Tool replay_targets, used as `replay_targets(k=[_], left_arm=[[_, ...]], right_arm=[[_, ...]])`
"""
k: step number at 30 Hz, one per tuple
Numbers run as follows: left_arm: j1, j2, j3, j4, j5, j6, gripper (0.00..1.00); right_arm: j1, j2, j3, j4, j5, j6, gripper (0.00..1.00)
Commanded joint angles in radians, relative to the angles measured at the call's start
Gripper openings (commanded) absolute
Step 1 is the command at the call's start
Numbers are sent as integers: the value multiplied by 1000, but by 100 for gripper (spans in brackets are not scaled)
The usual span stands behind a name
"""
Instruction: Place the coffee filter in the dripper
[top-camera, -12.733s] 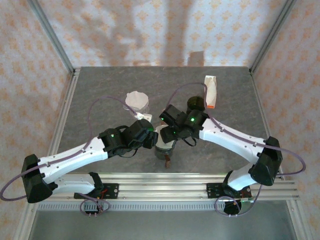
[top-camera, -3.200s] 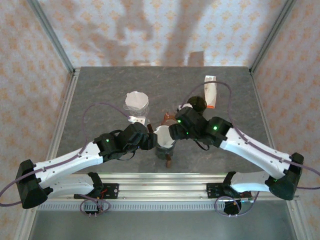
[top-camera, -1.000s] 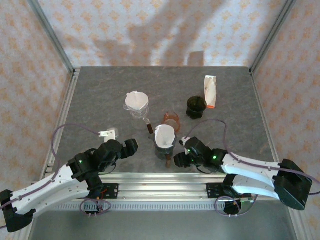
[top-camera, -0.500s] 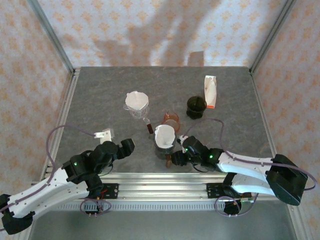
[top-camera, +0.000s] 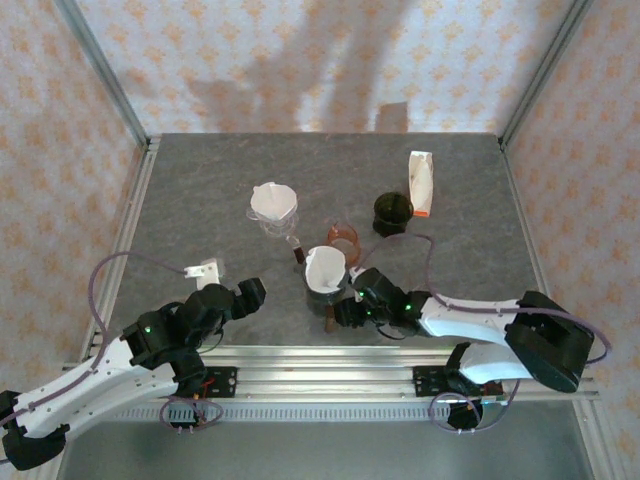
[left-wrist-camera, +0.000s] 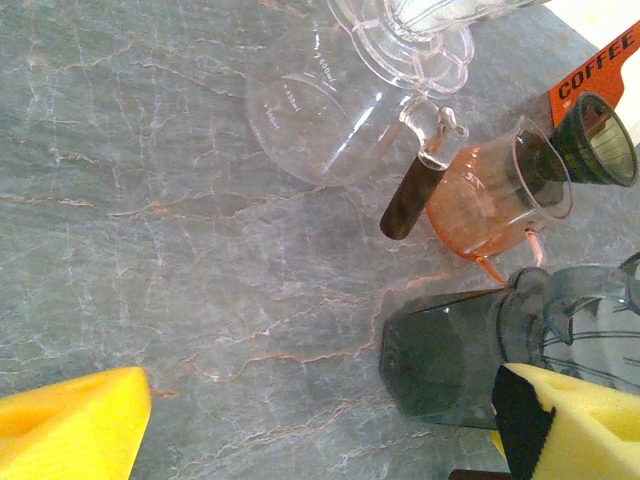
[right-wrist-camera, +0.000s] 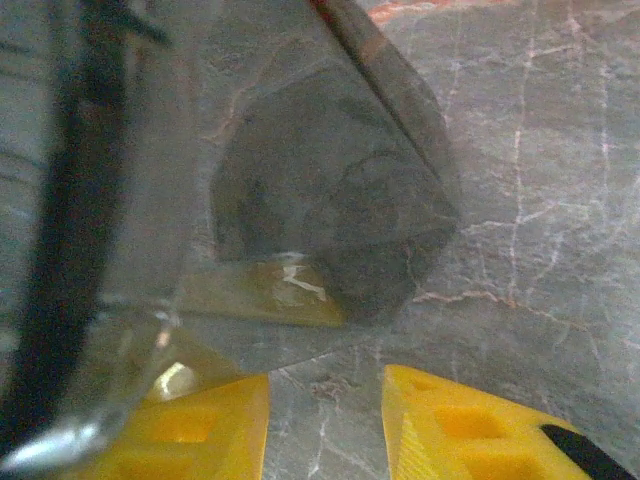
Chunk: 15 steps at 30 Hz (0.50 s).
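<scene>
Top camera: the white coffee filter (top-camera: 326, 267) sits open-mouthed in the smoky grey dripper (top-camera: 321, 293) at the near middle of the grey table (top-camera: 200, 180). My right gripper (top-camera: 342, 308) lies low just beside the dripper's right flank. My left gripper (top-camera: 250, 290) hangs well apart from it on the near left. Farther back stand a glass carafe (top-camera: 280, 225) with a second white filter (top-camera: 273, 199) on top, an orange cup (top-camera: 343, 237), a dark cup (top-camera: 392, 213) and a coffee bag (top-camera: 422, 183).

Left wrist camera: my left gripper (left-wrist-camera: 320, 435) is released, its yellow fingertips (left-wrist-camera: 70, 430) spread wide with bare table between them. The dripper (left-wrist-camera: 450, 355) stands just beyond my right-hand fingertip. Behind it are the orange cup (left-wrist-camera: 495, 195), the carafe (left-wrist-camera: 310, 110) with its brown handle, the dark cup (left-wrist-camera: 595, 140) and a corner of the coffee bag (left-wrist-camera: 600, 70). I cannot make out the filter from here.

Right wrist camera: my right gripper (right-wrist-camera: 325, 430) is partway parted and grasps nothing, with marble showing between its yellow fingers (right-wrist-camera: 470, 430). The dripper's smoky glass (right-wrist-camera: 330, 210) looms just ahead, and one finger shows through its lower wall.
</scene>
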Motion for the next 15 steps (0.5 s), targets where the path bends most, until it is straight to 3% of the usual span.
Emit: replay_targets(k=[1,15], left_arm=[[7,-11,20,-37,-42,-23,90],[8,-52,39,-81,-69,-30,89]], right_arm=[[6,39,56,59,14,-25,35],[9,264,237,135,-5,-46,35]])
